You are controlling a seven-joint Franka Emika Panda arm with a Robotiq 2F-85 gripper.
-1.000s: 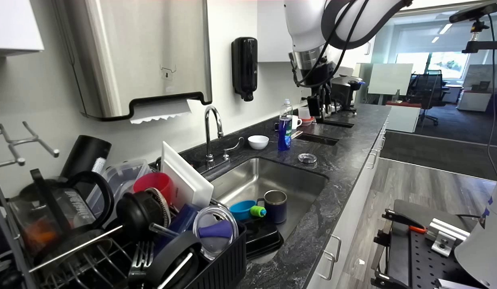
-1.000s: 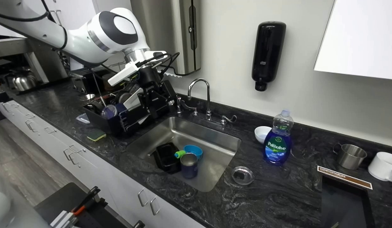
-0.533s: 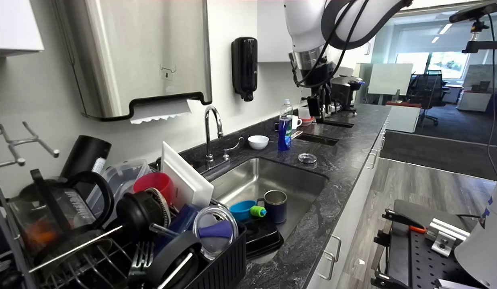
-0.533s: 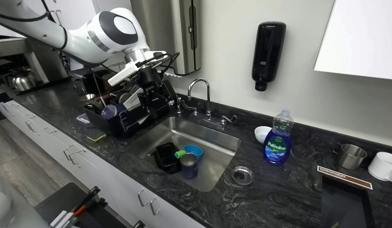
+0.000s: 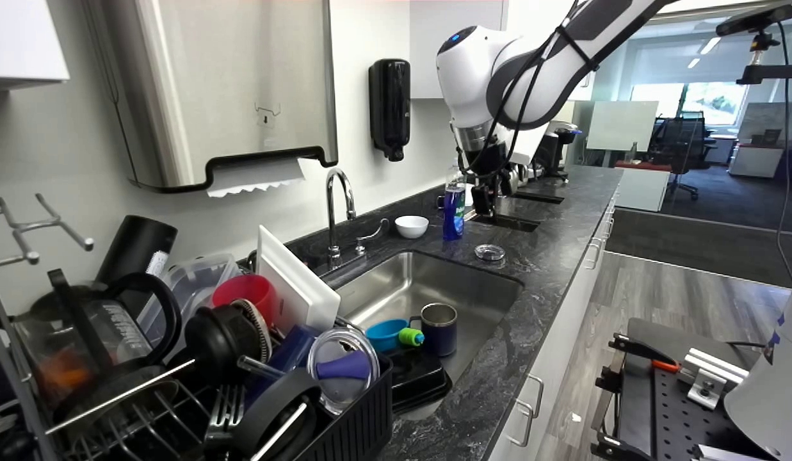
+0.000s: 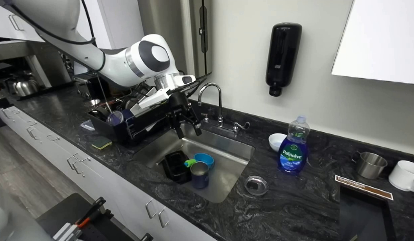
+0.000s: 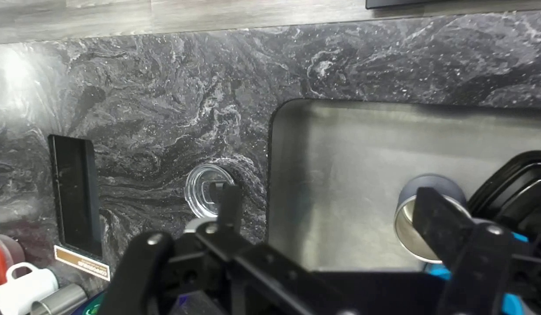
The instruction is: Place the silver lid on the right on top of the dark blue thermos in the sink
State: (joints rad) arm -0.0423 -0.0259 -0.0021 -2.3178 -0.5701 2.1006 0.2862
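Observation:
The silver lid [image 6: 256,185] lies flat on the dark counter beside the sink [image 6: 232,152]. It also shows in the other views [image 5: 490,253] [image 7: 203,181] and looks partly clear, with a dark centre tab. The dark blue thermos [image 6: 200,177] stands upright and open-topped in the sink, also seen in an exterior view [image 5: 439,333]. My gripper [image 6: 189,134] is open and empty, in the air above the sink. In the wrist view the gripper [image 7: 327,192] has its jaws wide apart; one finger overlaps the lid in the picture, the other partly hides the thermos [image 7: 411,190].
A black tray [image 6: 175,164] and a blue bowl [image 6: 205,158] lie near the thermos in the sink. The tap [image 6: 220,107] rises behind it. A soap bottle [image 6: 292,150] and white bowl [image 6: 276,140] stand near the lid. A full dish rack [image 5: 357,410] borders the sink.
The arm has moved after standing still. The gripper has come away from the dish rack side and lower, out over the sink. The lid and thermos have not moved.

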